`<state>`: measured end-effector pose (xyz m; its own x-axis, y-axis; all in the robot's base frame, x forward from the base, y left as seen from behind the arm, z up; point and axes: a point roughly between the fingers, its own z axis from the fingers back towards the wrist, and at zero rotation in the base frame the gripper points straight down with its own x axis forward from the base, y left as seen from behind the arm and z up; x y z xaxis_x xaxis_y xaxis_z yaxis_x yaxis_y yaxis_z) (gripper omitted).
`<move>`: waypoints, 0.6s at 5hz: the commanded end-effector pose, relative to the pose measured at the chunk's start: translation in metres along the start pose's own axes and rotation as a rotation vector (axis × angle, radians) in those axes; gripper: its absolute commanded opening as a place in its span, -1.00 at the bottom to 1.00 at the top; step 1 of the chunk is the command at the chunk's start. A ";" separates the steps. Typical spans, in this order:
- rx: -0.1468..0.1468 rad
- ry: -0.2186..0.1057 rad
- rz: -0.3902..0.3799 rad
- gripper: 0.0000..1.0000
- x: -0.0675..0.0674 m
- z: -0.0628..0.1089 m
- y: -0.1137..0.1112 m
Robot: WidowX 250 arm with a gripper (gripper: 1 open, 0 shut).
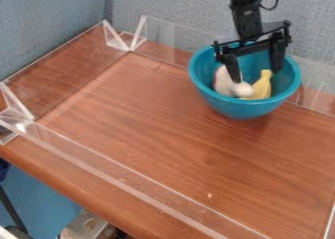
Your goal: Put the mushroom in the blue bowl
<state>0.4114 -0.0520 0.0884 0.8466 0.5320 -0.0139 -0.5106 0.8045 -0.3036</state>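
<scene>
One mushroom [230,82] is seen, small, cream-white and stubby, lying inside the blue bowl [207,92] toward its left part. It is not held. Just beside it, on the right, one yellow curved piece [263,82] is leaned against the inner wall; whether the two touch cannot be told. These two things are all that the bowl is seen to contain. The bowl is the only one: round, deep, of smooth glossy teal-blue plastic, and several times wider than the mushroom. Over it the black gripper [253,54] is hung, pointed steeply down, its two thin fingers [224,63] spread wide to either side above the contents, with nothing between them. The bowl is set near the far right corner of the counter [144,125], a reddish-brown wood-grain surface. The counter is edged by clear plastic walls [59,55], with folded clear brackets at two corners.
</scene>
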 end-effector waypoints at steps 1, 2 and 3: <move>-0.068 -0.090 -0.014 1.00 0.003 0.043 -0.012; -0.084 -0.101 -0.009 1.00 0.003 0.052 -0.014; -0.102 -0.111 -0.005 1.00 0.003 0.061 -0.015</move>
<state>0.4112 -0.0546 0.1078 0.8400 0.5426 0.0048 -0.5084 0.7901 -0.3424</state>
